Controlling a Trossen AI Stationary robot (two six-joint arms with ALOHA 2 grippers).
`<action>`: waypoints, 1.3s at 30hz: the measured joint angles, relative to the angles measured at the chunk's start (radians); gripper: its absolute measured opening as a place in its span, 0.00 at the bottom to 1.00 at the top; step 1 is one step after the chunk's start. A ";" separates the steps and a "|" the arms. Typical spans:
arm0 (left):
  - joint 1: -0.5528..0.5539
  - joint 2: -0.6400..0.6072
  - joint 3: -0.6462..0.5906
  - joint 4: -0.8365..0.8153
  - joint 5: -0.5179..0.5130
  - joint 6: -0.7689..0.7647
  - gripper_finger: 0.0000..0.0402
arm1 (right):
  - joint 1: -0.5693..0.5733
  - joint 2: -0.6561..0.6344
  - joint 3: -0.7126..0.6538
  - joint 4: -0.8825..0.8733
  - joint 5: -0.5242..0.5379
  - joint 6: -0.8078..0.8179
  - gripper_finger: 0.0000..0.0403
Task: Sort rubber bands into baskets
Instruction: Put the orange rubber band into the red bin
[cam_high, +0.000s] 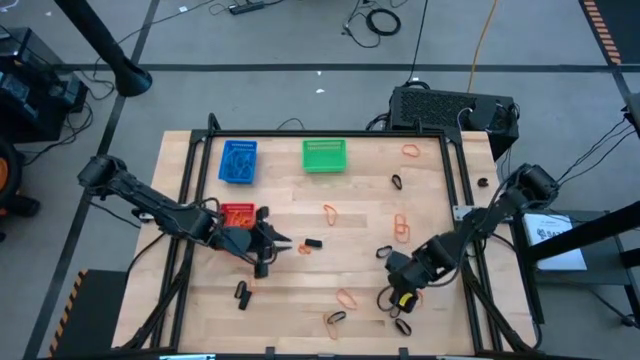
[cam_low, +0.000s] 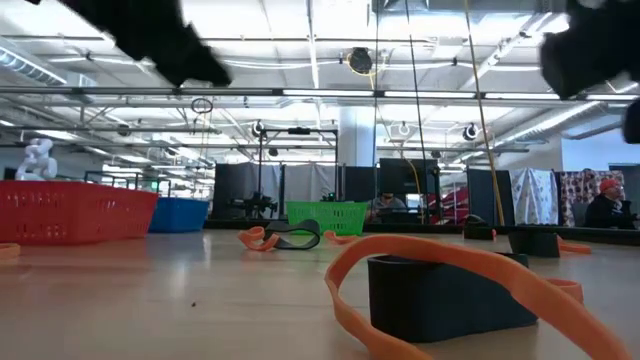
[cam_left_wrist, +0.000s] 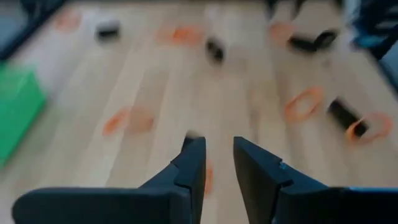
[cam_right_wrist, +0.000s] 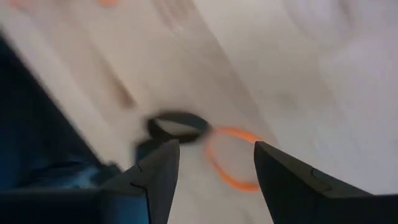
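High view, left hand (cam_high: 274, 243) seen beside red basket (cam_high: 237, 213), fingers apart and empty, right hand (cam_high: 400, 300) spread above orange rubber band (cam_right_wrist: 233, 157) on bench (cam_high: 360, 270).

The wooden table top (cam_high: 300, 290) spreads beneath both end effectors, edged by a black metal frame (cam_high: 190, 170). A black perforated box (cam_high: 452, 108) sits beyond the far edge, well past the right end effector. A white printed sheet (cam_high: 555, 232) lies off the table's edge, outward of that same end effector. Loose cables (cam_high: 372, 20) trail over the grey floor far beyond both. A person in a red cap (cam_low: 606, 205) sits in the room behind.
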 joint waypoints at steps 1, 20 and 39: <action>-0.006 0.016 0.000 0.059 0.000 0.038 0.23 | 0.014 0.010 0.000 -0.028 0.002 0.001 0.50; -0.019 0.372 -0.002 0.657 0.022 0.285 0.23 | 0.155 0.164 0.000 -0.104 0.049 0.063 0.50; -0.019 0.383 -0.001 0.702 0.133 0.249 0.23 | 0.141 0.177 -0.003 -0.121 0.002 -0.060 0.01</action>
